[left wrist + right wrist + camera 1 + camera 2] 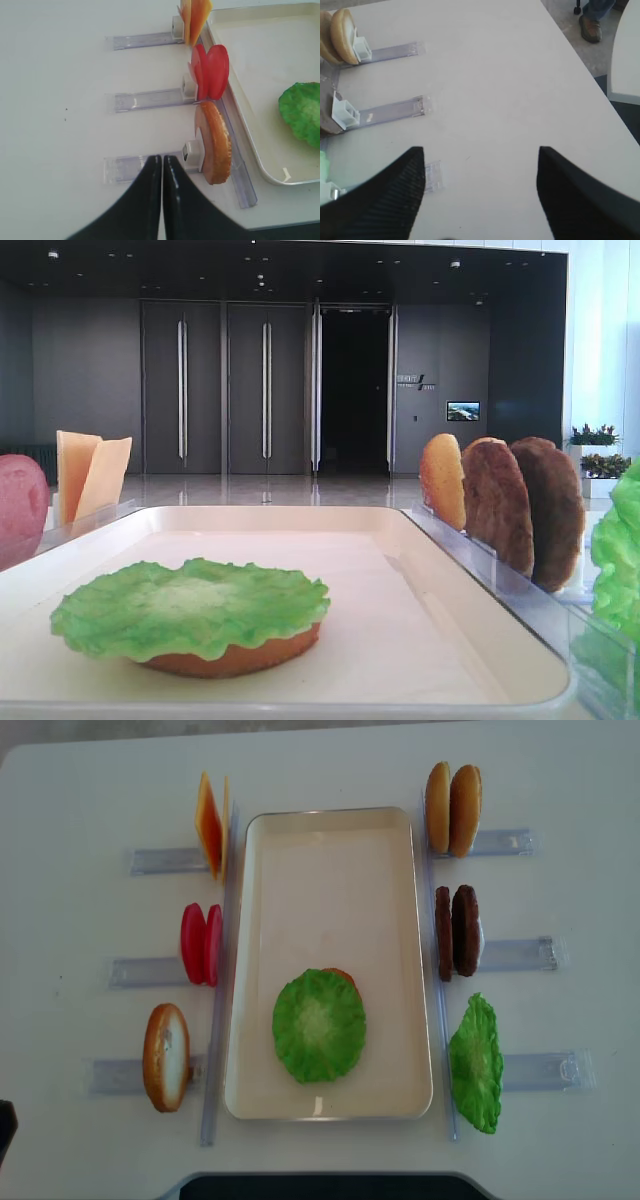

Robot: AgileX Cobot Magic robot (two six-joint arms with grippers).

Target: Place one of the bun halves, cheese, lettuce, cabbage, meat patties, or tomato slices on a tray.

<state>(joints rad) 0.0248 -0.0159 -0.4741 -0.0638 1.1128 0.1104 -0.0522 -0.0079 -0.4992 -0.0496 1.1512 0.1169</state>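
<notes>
Realsense view from above: the tray (pixel 330 850) is seen lying between two rows of clear racks (pixel 160 860), with a lettuce leaf (pixel 319 1025) draped over a bun half (pixel 343 975) inside its near end. Cheese (pixel 208 825), tomato slices (pixel 200 943) and a lone bun half (pixel 166 1056) are stood upright along the left; two bun halves (pixel 452 808), meat patties (pixel 456 930) and a second lettuce leaf (pixel 476 1065) along the right.

Only a dark bit of the left arm is shown there, at the left edge. Only in the left wrist view is the left gripper (pixel 162 165) seen clearly, fingers pressed together and holding nothing, just beside the lone bun's rack. Only in the right wrist view is the right gripper (pixel 481 165) seen, spread wide over bare white table (pixel 510 75).

A room is given only by the exterior high view: dark panelled doors (pixel 225 390), an open doorway, potted plants (pixel 594 435).
</notes>
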